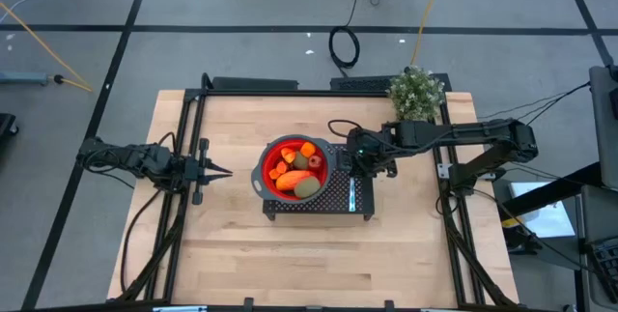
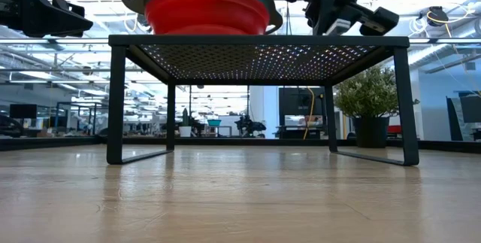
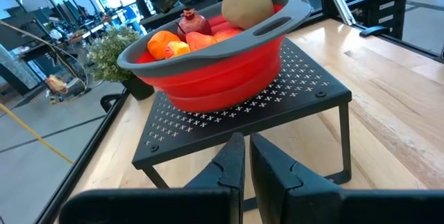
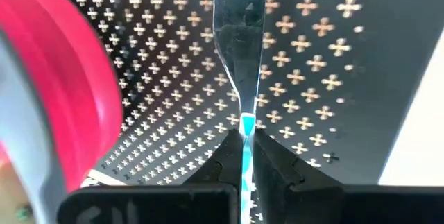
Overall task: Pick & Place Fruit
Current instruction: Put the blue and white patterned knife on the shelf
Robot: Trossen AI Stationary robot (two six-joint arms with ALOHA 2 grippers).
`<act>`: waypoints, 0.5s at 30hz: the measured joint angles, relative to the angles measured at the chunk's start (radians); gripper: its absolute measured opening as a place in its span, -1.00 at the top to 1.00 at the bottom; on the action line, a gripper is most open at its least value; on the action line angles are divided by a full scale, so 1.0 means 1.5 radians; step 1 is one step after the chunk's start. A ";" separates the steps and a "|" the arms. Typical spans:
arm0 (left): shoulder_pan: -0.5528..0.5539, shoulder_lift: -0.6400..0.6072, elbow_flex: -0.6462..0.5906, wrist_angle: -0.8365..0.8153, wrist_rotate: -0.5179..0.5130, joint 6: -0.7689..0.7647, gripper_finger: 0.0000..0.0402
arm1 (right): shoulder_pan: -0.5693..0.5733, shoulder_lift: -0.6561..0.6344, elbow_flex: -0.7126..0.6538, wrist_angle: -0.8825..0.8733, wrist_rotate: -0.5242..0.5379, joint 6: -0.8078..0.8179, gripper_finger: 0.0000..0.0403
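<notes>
Your right gripper [image 4: 246,144] is clamped on the silver utensil [image 4: 241,57] at its light-blue handle, over the black perforated rack [image 1: 338,196] just beside the red colander [image 1: 266,172]. The fruit [image 1: 294,169] sits piled in that colander on the rack. Your left gripper [image 1: 220,170] is clenched empty, off to the colander's left.

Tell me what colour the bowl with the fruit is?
The bowl is red with a grey rim, seen best in the left wrist view.
</notes>
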 joint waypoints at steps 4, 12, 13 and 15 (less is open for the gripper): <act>0.000 0.000 0.000 0.000 0.000 0.000 0.87 | 0.000 0.000 -0.001 0.000 0.001 -0.002 0.96; 0.000 0.000 0.000 0.000 0.000 0.000 0.87 | 0.000 0.000 -0.034 0.041 -0.001 0.002 0.96; 0.000 0.000 0.000 0.000 0.000 -0.001 0.87 | 0.000 0.000 -0.037 0.048 -0.001 0.002 0.96; 0.000 0.000 0.000 0.000 0.000 0.000 0.87 | 0.000 0.000 -0.042 0.055 -0.001 0.002 0.96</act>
